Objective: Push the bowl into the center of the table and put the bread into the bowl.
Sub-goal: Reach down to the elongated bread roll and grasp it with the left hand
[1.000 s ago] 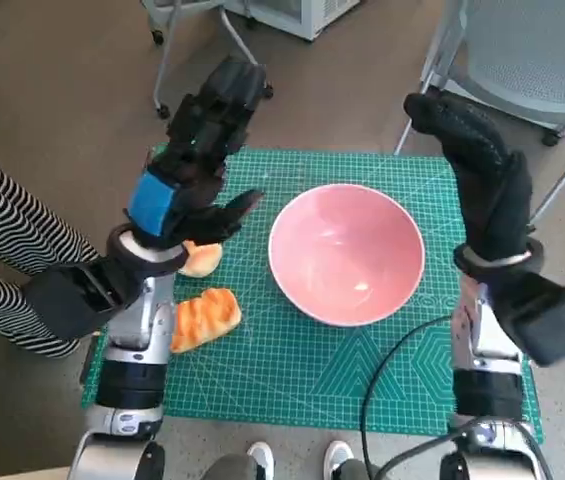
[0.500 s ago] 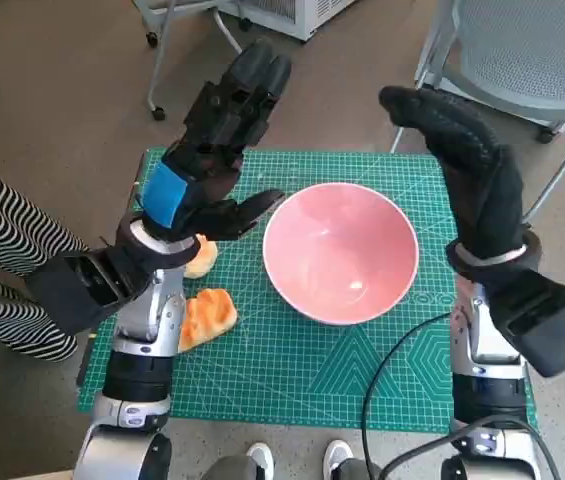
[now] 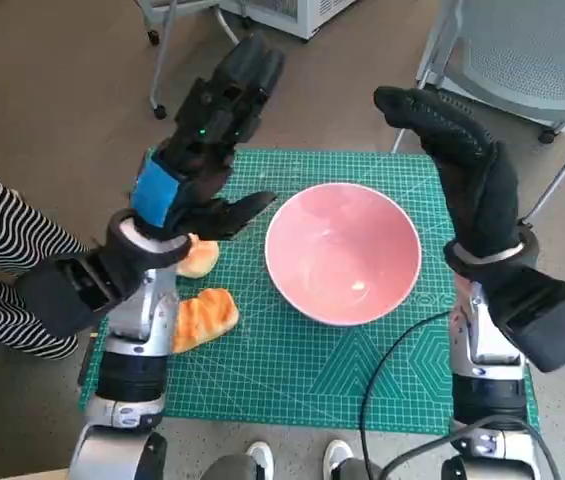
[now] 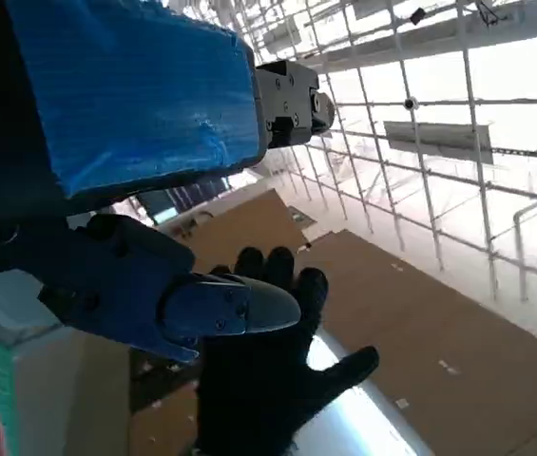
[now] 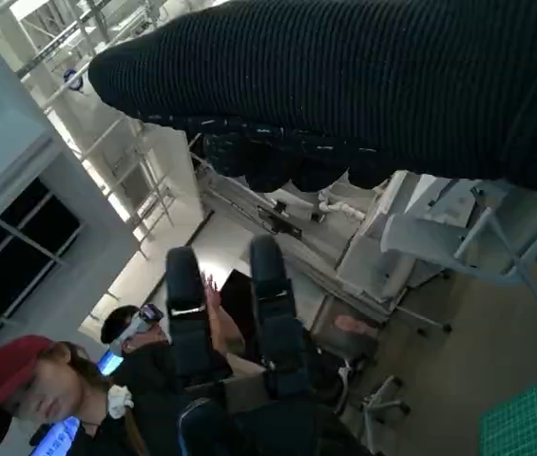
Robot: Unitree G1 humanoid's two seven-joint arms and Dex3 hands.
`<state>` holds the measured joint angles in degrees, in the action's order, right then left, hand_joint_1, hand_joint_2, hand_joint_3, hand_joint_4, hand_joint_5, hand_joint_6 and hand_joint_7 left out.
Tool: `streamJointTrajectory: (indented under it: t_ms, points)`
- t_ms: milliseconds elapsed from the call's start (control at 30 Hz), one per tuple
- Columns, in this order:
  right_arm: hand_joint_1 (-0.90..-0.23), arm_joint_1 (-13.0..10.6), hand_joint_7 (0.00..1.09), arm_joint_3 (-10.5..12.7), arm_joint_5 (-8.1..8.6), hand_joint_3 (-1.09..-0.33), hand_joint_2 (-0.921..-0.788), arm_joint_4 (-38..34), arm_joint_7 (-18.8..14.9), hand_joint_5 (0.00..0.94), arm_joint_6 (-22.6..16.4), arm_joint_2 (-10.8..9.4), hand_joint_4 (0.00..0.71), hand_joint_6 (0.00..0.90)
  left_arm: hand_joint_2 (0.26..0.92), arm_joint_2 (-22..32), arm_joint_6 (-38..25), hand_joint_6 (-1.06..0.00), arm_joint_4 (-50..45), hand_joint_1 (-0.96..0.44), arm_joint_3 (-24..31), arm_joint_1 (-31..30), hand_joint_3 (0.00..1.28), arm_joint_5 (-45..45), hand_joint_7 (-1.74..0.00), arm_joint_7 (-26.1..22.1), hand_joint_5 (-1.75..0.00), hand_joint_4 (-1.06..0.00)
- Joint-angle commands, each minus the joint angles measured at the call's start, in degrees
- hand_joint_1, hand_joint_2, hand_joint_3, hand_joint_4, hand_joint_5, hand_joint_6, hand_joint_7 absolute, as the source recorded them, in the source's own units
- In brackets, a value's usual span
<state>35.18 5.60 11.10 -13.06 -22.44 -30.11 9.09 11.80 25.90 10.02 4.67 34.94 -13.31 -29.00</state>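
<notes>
A pink bowl (image 3: 343, 252) sits empty near the middle of the green cutting mat (image 3: 292, 370). Two pieces of bread lie on the mat's left part: an orange-glazed loaf (image 3: 205, 317) and a paler bun (image 3: 198, 258), partly hidden under my left wrist. My left hand (image 3: 199, 155) is raised above the mat's left side, fingers spread, holding nothing. My right hand (image 3: 463, 165) is raised over the mat's far right corner, fingers extended, empty. The left wrist view shows my right hand (image 4: 263, 380) spread open. In the right wrist view my left hand's fingers (image 5: 273, 328) stand upright.
A person's striped legs (image 3: 2, 250) are just left of the table. A grey chair (image 3: 527, 60) stands behind the right corner, and a wheeled stand (image 3: 177, 30) behind the left. A black cable (image 3: 392, 370) crosses the mat near my right forearm. A person (image 5: 49, 399) watches.
Both hands have stayed raised above the mat. The bowl and the bread have stayed where they were; the small shifts come from the camera.
</notes>
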Motion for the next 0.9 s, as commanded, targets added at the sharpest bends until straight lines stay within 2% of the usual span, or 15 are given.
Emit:
streamJointTrajectory:
  t_ms: [33,133,233,367,533,900]
  points:
    - [-0.728,-2.11,0.55,0.19,-0.4,-0.647,-0.921,0.73,0.5,0.015,1.19,1.13,0.158,-0.001,0.921,10.08,-4.65,0.0,-6.84,-0.52,2.13,-3.15,0.26,9.36,-0.25,1.53,-0.01,-0.03]
    - [-0.727,-2.55,0.55,0.53,-0.17,-0.644,-0.921,0.77,0.49,0.016,1.18,1.52,0.16,-0.001,0.921,17.89,-16.45,-0.01,-13.57,-0.52,3.59,-5.11,0.23,12.85,-0.27,-0.6,-0.01,-0.03]
    - [-0.725,-2.71,0.56,0.77,0.17,-0.641,-0.921,0.59,0.44,0.016,1.12,1.77,0.161,-0.001,0.921,22.43,-25.08,-0.05,-17.89,-0.53,4.88,-6.33,0.16,12.68,-0.3,-2.36,-0.01,-0.05]
    - [-0.724,-2.62,0.56,1.21,0.59,-0.638,-0.921,-0.02,0.46,0.015,1.01,1.95,0.16,-0.001,0.917,27.73,-28.42,-0.11,-19.73,-0.54,6.14,-7.86,0.07,12.92,-0.33,-4.95,-0.03,-0.12]
    - [-0.726,-2.34,0.56,1.53,1.15,-0.633,-0.921,-0.84,0.53,0.011,1.06,1.72,0.154,-0.001,0.907,32.45,-31.55,-0.16,-24.11,-0.56,6.43,-11.45,0.03,14.07,-0.35,-7.33,-0.05,-0.18]
    - [-0.734,-1.81,0.56,1.56,1.85,-0.61,-0.921,-1.44,1.09,0.008,1.89,0.72,0.151,-0.001,0.9,36.99,-39.94,-0.24,-35.24,-0.54,4.48,-20.25,0.0,19.53,-0.23,-8.07,-0.03,-0.3]
